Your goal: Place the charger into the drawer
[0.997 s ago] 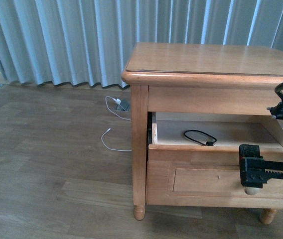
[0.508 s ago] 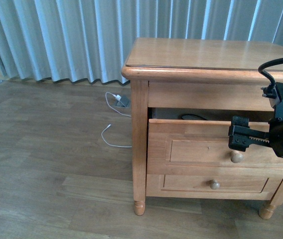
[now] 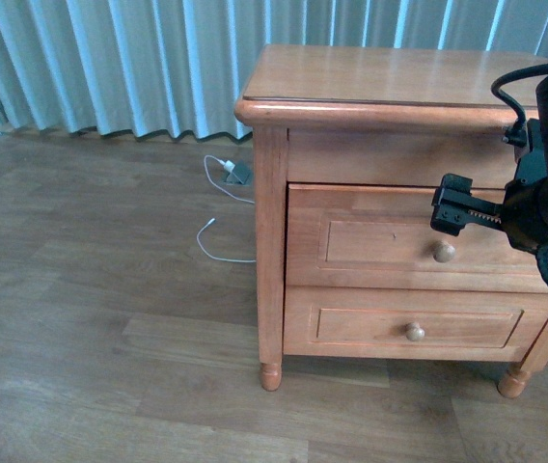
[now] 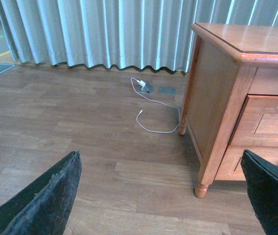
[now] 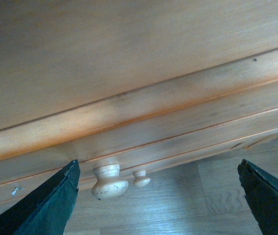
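Drawer [image 3: 399, 236]: honey-brown, recessed panel, round knob [image 3: 443, 252], shut flush; long axis 9-to-3.
Right gripper [image 3: 452, 214]: jaws wide, at knob's 12 o'clock.
Left gripper [image 4: 161, 196]: jaws wide, empty.

A white cable [image 3: 218, 217] lies on the wood floor [image 3: 91, 289] below grey curtains [image 3: 110, 58].

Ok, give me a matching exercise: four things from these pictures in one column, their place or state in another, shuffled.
Things:
1. upper drawer
2. white cable
3. right pincer
4. curtain

Place or state:
A. lies on the floor beside the cabinet
B. hangs behind the cabinet
C. pushed shut
D. open, in front of the upper knob

Pairs: 1-C, 2-A, 3-D, 4-B
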